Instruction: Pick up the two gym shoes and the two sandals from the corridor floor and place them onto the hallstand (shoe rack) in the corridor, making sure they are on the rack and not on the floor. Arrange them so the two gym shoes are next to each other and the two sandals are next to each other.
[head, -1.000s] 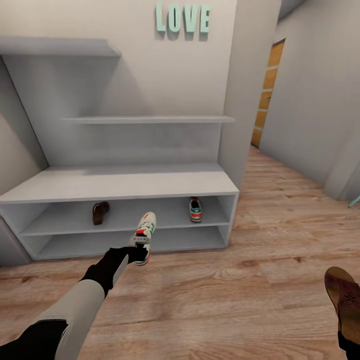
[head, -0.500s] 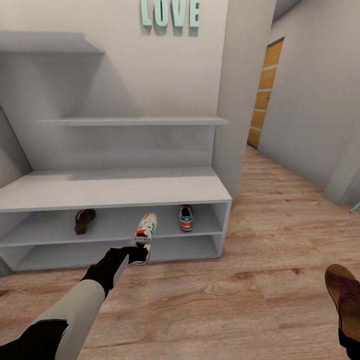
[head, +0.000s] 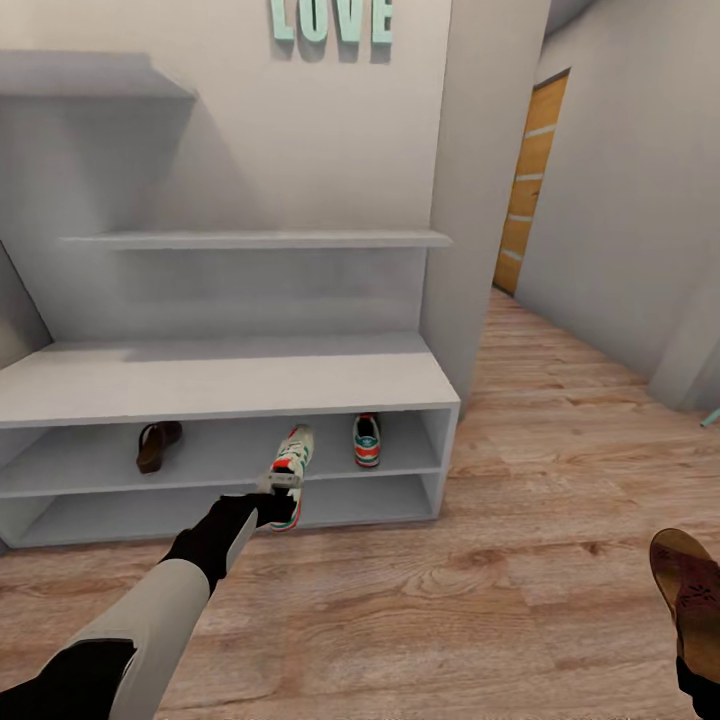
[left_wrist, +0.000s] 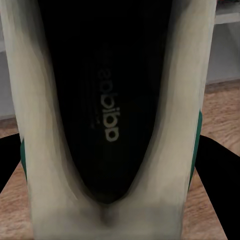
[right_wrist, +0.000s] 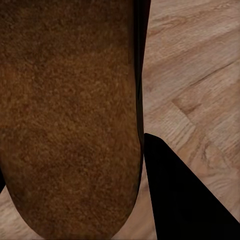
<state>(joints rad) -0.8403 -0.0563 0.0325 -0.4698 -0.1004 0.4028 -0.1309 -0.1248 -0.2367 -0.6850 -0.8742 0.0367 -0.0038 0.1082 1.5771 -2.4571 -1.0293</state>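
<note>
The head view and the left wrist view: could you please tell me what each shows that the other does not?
The head view alone shows the hallstand's flat top, a sandal and a gym shoe on its upper shelf, and a second sandal at the right gripper. The left wrist view alone shows the dark insole with its lettering. Both show the held gym shoe at the left gripper, plus the floor.

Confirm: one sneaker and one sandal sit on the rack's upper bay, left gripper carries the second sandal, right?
No. The left gripper carries the second sneaker, as the head view shows. The shelved sneaker and sandal do sit in the rack's upper bay.
</note>
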